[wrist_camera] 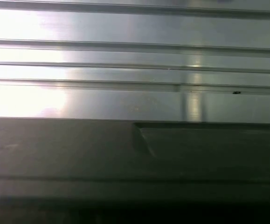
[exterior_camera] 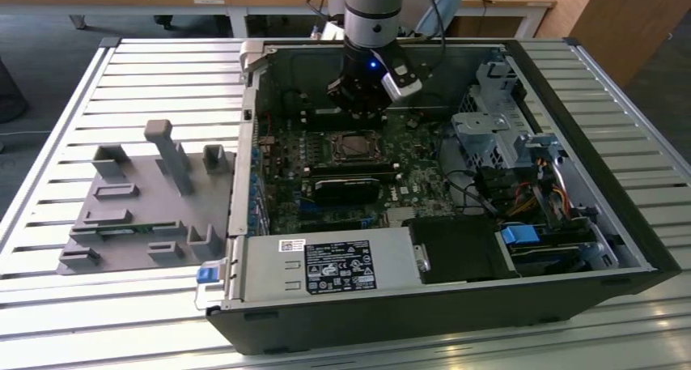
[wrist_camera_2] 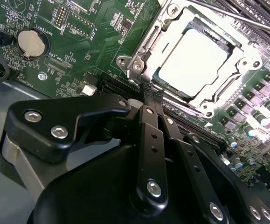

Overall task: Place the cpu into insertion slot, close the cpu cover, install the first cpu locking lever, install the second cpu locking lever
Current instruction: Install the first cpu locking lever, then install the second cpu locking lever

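Cpu [wrist_camera_2: 194,63] seated in insertion slot [wrist_camera_2: 228,45], cpu cover [wrist_camera_2: 141,58] down around it. Gripper [wrist_camera_2: 149,93] fingers pinched together, grasping nothing, tips at cover's near edge, apparently placed to work a locking lever [wrist_camera_2: 228,17].

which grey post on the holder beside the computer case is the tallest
The slim upright post near the middle of the grey holder. It rises clearly above the shorter, blockier posts around it.

Exterior view looks down from high; second wrist view hugs the insertion slot [wrist_camera_2: 194,62] both share.
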